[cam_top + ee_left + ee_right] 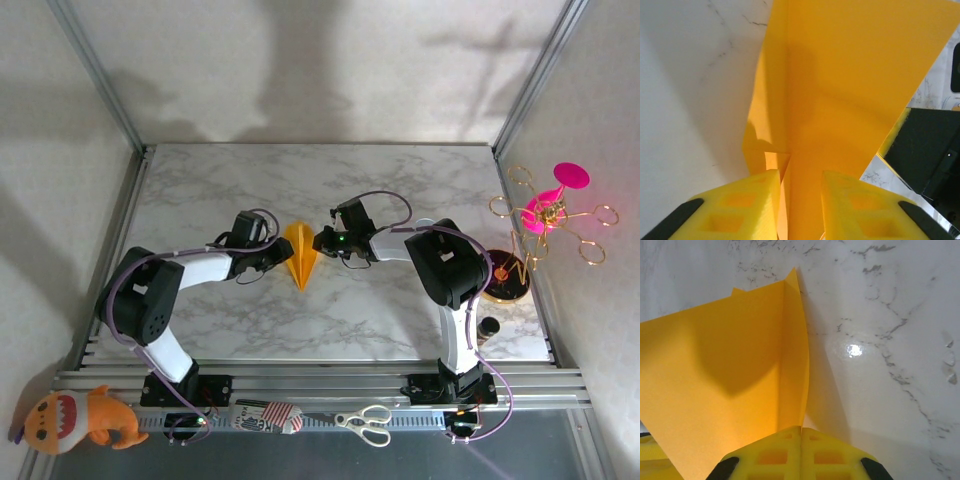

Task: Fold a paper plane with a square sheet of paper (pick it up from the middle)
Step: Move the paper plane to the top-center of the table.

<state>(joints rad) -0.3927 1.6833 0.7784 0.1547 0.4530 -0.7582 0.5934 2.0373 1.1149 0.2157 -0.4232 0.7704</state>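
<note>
Paper plane [301,252] sits mid-desk [400,190] between the two arms, nose pointing back toward the bases. It already has the dart shape, so I judge we're on the last creases.

Right pincer [322,241]: in its wrist view the pads meet in a single seam [801,430], and the raised fold of the plane [715,380] runs straight into it. I read that as clamped on the fold edge. My guess at the reason is that it pins that side so the paper can't slide on the slick marble while the other arm works.

Left pincer [272,250]: in its wrist view the pads stand apart [800,175], with paper [840,100] filling the gap and a folded flap standing just left of the centre line. The gap is too wide for thin paper, so it straddles the plane and isn't gripping. I judge it's lined up along the crease, ready to close on it or press it.

Both come in low from opposite sides at the wide end, which leaves the nose free.

Risk: if the left one closes off-line, the crease skews. If the right one pulls, the paper tears at the fold.
</note>
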